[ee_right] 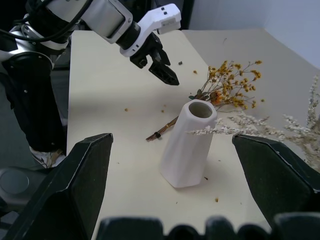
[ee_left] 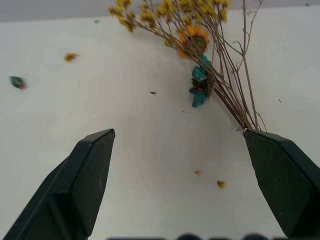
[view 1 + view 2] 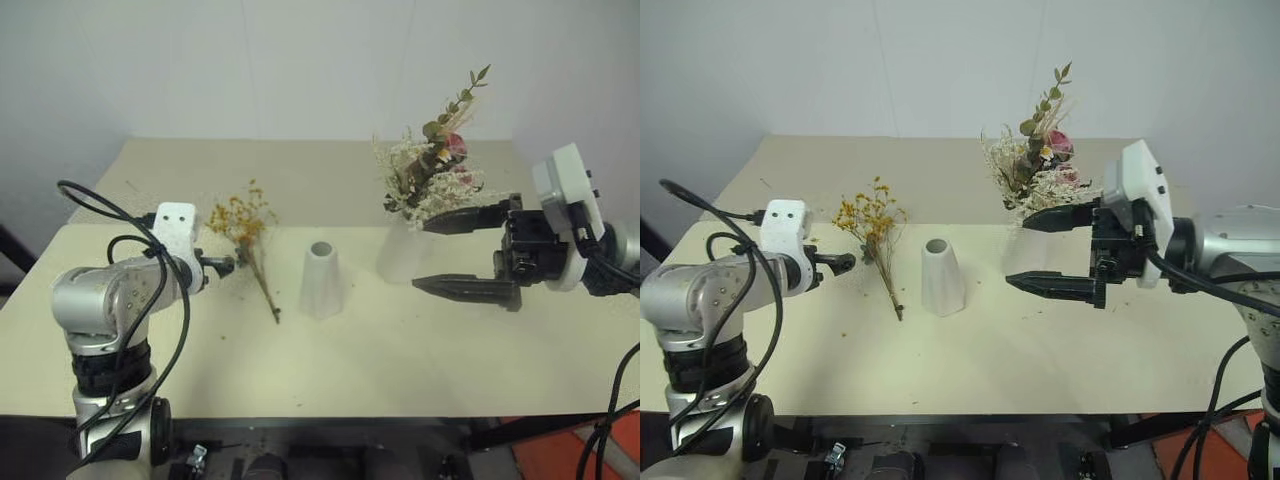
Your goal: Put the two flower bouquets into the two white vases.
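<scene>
The yellow-orange bouquet (image 3: 245,228) lies flat on the table, its stems pointing toward the front edge. My left gripper (image 3: 226,265) is open just left of its stems; its fingers (image 2: 90,165) straddle bare table with the stems (image 2: 235,100) at the right one. The narrow cone vase (image 3: 321,280) stands empty at the middle. The cream-white and pink bouquet (image 3: 432,175) stands upright in the taller white vase (image 3: 397,258). My right gripper (image 3: 420,255) is open and turned sideways, right of that vase, pointing at it.
The cream table (image 3: 450,350) has its front edge close to me and a white wall behind. Small petal crumbs (image 2: 70,56) lie scattered around the yellow bunch. Bare tabletop stretches in front of both vases.
</scene>
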